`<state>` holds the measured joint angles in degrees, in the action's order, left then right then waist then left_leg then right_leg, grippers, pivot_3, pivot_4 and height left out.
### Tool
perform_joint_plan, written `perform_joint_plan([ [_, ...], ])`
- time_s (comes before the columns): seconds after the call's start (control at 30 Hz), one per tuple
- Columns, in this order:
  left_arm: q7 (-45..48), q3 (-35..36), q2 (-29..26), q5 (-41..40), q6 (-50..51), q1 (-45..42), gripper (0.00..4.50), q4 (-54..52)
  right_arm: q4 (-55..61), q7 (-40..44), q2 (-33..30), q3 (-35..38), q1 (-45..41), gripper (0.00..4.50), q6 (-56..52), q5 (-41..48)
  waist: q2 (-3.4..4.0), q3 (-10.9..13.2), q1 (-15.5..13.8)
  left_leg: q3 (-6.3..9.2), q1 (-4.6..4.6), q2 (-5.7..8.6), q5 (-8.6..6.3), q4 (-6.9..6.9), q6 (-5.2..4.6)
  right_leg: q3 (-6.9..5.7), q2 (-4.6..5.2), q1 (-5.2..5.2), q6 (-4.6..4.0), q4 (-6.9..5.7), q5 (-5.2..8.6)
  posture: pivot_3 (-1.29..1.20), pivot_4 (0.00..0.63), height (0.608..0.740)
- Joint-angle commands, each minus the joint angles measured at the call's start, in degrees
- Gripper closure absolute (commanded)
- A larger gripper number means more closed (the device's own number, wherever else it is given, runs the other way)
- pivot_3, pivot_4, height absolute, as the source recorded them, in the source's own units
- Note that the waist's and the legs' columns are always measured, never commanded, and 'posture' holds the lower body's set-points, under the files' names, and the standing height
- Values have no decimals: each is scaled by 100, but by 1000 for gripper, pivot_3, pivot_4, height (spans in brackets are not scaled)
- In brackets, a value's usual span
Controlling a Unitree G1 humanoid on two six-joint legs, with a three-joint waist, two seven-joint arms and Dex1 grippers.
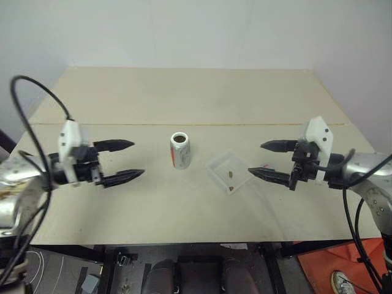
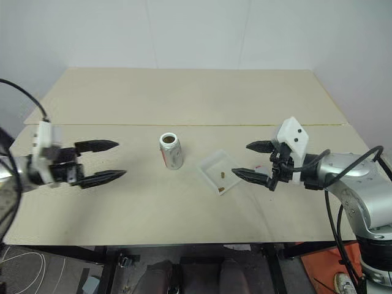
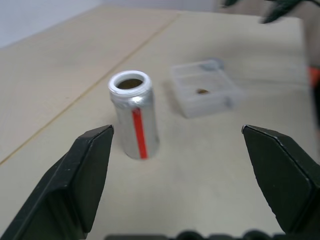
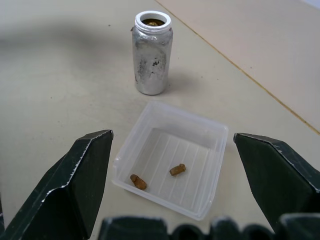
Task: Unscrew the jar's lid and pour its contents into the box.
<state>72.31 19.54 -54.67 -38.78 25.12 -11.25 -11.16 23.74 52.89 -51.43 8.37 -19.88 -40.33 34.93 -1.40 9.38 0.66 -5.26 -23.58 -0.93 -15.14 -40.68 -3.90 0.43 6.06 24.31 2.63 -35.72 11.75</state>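
I see the jar (image 1: 180, 150) standing upright and lidless, straight ahead of my spread, empty left gripper (image 1: 120, 162), while the box (image 1: 229, 173) lies just before my spread, empty right gripper (image 1: 269, 161).

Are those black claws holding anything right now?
No. The left gripper and right gripper are both open and empty; the jar stands alone on the table.

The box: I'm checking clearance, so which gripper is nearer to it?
Right. The right gripper hangs open just beside the box, while the left gripper is open beyond the jar, far side.
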Motion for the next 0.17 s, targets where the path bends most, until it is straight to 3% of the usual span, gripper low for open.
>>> perform_joint_plan([
  [0.03, 353, 703, -209, -271, -27, 481, 46, -365, 114, 98, 14, 35, -46, 0, 298, -44, 0, 0, 4, -1, 2, -1, 0, 3, 0, 1, 0, 0, -1, 1, 1, 0, 150, 740],
  [0.17, 25, 1078, -95, -441, 161, 922, 46, -792, 17, 152, 46, -27, -88, 0, 415, -105, 0, 0, -2, -1, 3, -1, 0, 6, 2, 0, 2, 1, -4, 0, 3, 0, 150, 740],
])
